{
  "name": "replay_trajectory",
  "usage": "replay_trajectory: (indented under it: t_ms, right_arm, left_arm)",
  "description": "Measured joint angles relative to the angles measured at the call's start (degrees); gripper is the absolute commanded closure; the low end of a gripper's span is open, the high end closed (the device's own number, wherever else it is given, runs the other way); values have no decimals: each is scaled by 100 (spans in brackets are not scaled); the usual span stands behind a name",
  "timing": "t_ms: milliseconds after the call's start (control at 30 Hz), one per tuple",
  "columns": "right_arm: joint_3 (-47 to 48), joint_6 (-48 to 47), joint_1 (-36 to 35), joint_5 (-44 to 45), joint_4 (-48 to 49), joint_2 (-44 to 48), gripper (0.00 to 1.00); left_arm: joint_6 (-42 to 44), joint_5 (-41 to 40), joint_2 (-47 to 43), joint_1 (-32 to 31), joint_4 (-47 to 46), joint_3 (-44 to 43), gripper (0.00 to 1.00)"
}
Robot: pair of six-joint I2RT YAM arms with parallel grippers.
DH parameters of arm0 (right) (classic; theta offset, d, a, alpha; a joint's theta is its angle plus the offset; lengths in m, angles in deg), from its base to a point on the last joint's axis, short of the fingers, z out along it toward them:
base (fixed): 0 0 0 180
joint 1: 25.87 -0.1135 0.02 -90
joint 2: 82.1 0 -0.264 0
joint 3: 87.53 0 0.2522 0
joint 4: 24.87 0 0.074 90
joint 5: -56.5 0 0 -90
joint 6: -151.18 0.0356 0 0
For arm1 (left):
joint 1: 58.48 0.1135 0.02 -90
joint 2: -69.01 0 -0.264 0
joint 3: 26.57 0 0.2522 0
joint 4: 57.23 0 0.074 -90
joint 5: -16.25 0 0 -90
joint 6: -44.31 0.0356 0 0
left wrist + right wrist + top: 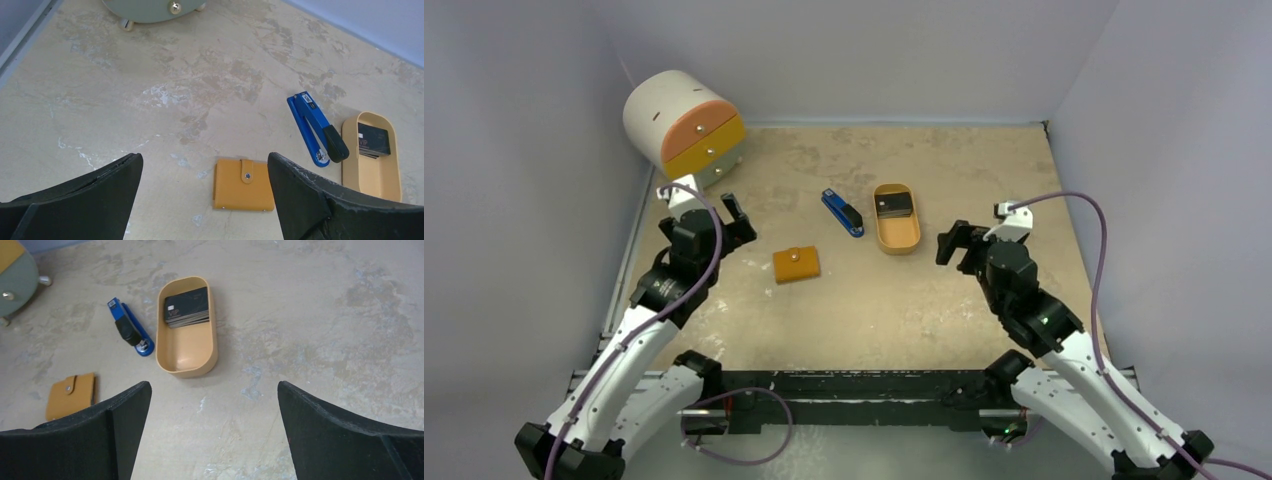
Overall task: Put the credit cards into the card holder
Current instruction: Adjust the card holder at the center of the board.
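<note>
Scuffed beige tabletop (924, 310), grey walls (874, 50) — cards (894, 206) in tray (898, 240), wallet (796, 264) sep.

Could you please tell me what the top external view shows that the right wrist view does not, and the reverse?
Only the top external view shows the left end effector, which is open, and the whole round drawer unit with its white top. The right wrist view catches just a corner of that unit.

Only the right wrist view shows the "VIP" lettering on the top one of the credit cards.

Both show the closed orange card holder, the blue stapler, the oval tray holding the cards at its far end, and the open right end effector.
</note>
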State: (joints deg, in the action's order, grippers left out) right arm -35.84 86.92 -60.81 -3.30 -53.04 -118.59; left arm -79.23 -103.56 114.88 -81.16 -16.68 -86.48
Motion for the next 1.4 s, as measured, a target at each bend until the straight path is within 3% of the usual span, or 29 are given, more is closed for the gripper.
replay_trajectory:
  t_ms: [300,700,900,1067,1400]
  right_arm:
    - [-81,-385,0,-570,175,122,6]
    - [-79,-575,0,-1781,398,-258,17]
    - [-96,-354,-2,-2321,562,-557,18]
    - [-96,-260,-4,-2524,621,-544,18]
    - [-157,-214,-4,-2551,616,-365,18]
  left_arm:
    - [-817,190,391,-2,103,76,16]
    - [-2247,1049,984,0,-66,1117,26]
    - [-2400,1231,1657,2,-509,1141,34]
    - [-2415,1309,2186,4,-780,1123,48]
    - [-2450,1366,2570,4,-1082,1086,57]
